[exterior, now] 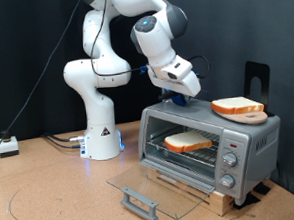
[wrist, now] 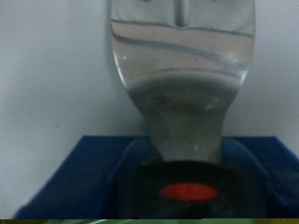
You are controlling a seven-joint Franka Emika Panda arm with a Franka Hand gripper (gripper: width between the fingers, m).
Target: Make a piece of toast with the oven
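While the flat, pale-faced piece of toast with its golden-brown crust [exterior: 189, 141] lies on the wire rack inside the boxy silver-grey metal toaster oven [exterior: 247, 144], the end effector [exterior: 179, 99] hangs just above the oven's roof, above and slightly behind the slice. The oven's glass front door with its bar handle [exterior: 142, 192] is folded fully down and sticks out above the brown counter [exterior: 52, 196], below the end effector and in front of the oven. Two round knobs [exterior: 228, 162] sit on the panel beside the opening, below the end effector and towards the exterior view's right.

A second look-alike bread slice [exterior: 237, 105] rests on a round wooden board [exterior: 250, 115] on the oven's roof, level with the end effector and just beside it towards the exterior view's right.

The end effector is closed around a handle: the exterior view shows only its dark blue tip, and the wrist view is filled by a blurred shiny metal paddle-shaped piece [wrist: 182, 75] on a black handle with a red oval mark [wrist: 188, 191], held between the dark blue fingers.
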